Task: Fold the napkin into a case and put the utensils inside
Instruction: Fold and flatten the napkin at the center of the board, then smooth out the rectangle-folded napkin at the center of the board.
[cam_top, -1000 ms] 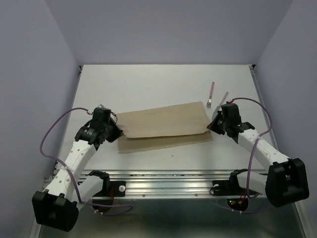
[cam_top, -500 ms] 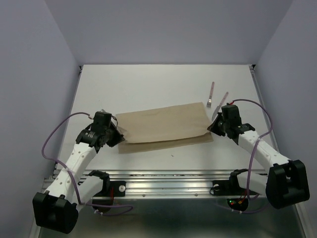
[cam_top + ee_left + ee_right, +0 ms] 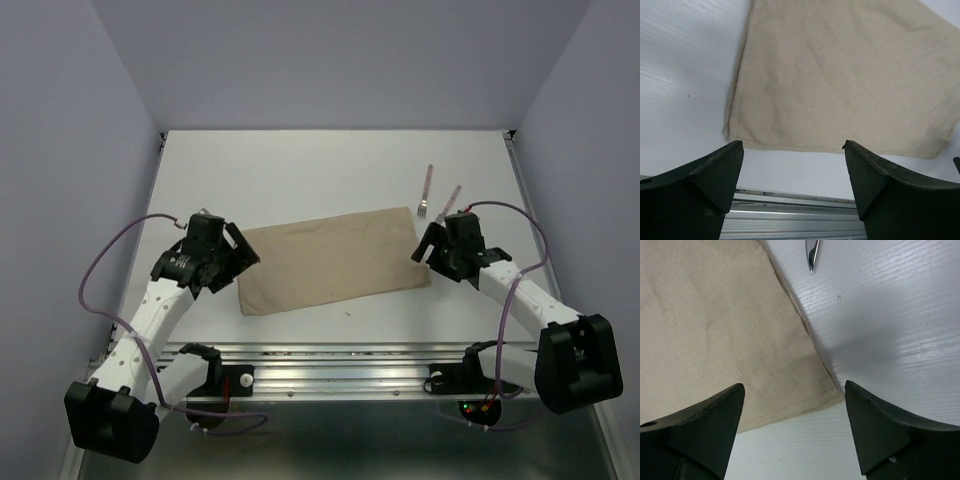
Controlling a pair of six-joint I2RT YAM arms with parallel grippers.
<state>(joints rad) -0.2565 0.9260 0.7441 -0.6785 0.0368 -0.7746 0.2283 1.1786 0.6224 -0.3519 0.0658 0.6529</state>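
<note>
Fingers (image 3: 715, 170) of the left gripper (image 3: 238, 255) are spread wide apart and grasp nothing; between them the wrist view shows only the white table (image 3: 300, 170) and the near left corner of the napkin (image 3: 335, 258). The fingers (image 3: 880, 420) of the right gripper (image 3: 428, 250) are also released and empty, and the near right corner of the cloth lies between them. Each gripper hangs just beside one short end of the napkin, the left one at the left end, the right one at the right end. Whether the fingertips touch the cloth or the table I cannot tell.

The napkin lies flat on the table between the two grippers as a long tan rectangle with soft wrinkles. It is a little turned, so its right end is farther from the arm bases than its left end.

Beyond the right end lie the utensils, on the bare table and outside the cloth. The fork (image 3: 426, 192) is nearer to the middle and the knife (image 3: 452, 198) is just right of it, both with their pink handles pointing away. A silver tip, probably of the knife, shows at the top of the right wrist view, near the napkin's edge but apart from it.
</note>
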